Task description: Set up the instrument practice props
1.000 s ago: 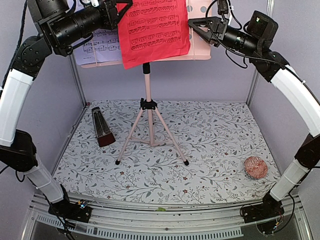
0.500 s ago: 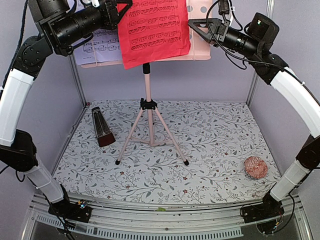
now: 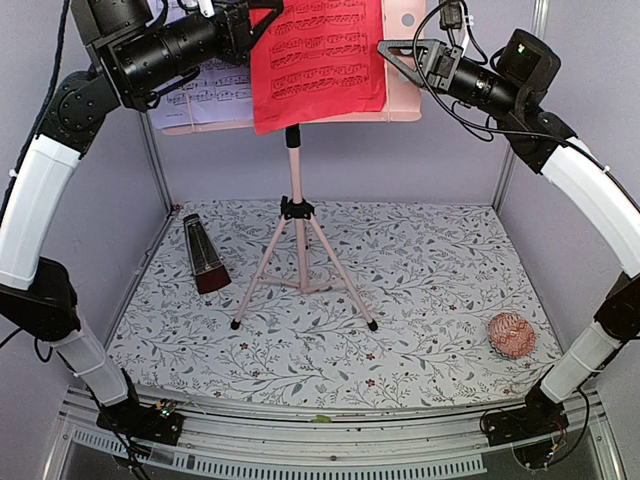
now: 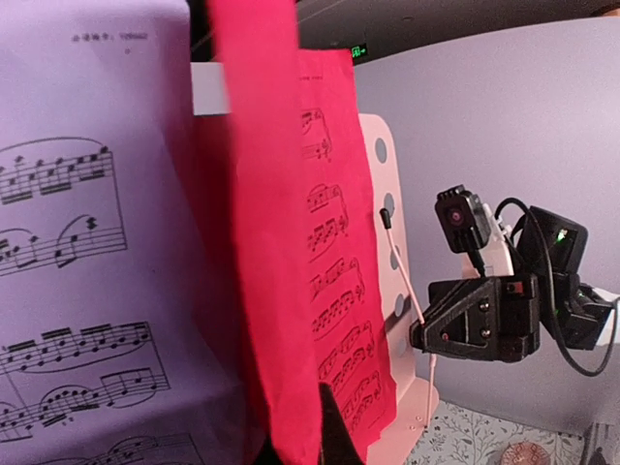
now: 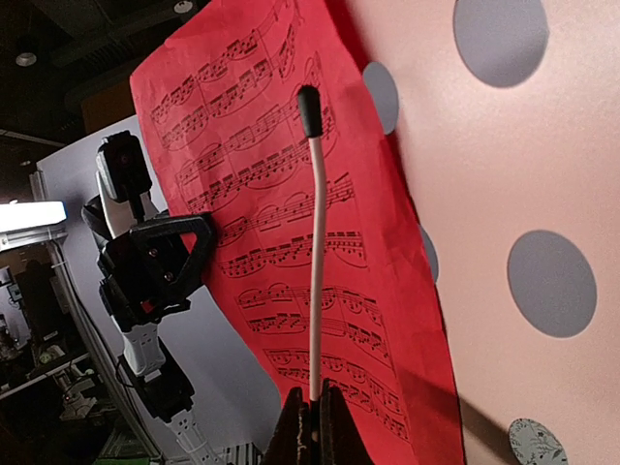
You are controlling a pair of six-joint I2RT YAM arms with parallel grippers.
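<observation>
Floral bench (image 3: 430,270) carries the pink stand (image 3: 293,185). The red sheet (image 3: 320,55) hangs before its desk, overlapping the lilac sheet (image 3: 205,90). The metronome (image 3: 205,258) stands left of the tripod. The left pincer (image 3: 260,17) nips the red sheet's edge. The right pincer (image 3: 386,47) is clamped on the desk's thin rod (image 5: 316,262).

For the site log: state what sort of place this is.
Probably a robot test cell staged as a music practice corner: a pink music stand with a red sheet of printed music, a metronome on a floral table cover, and plain walls framed by metal posts.
</observation>
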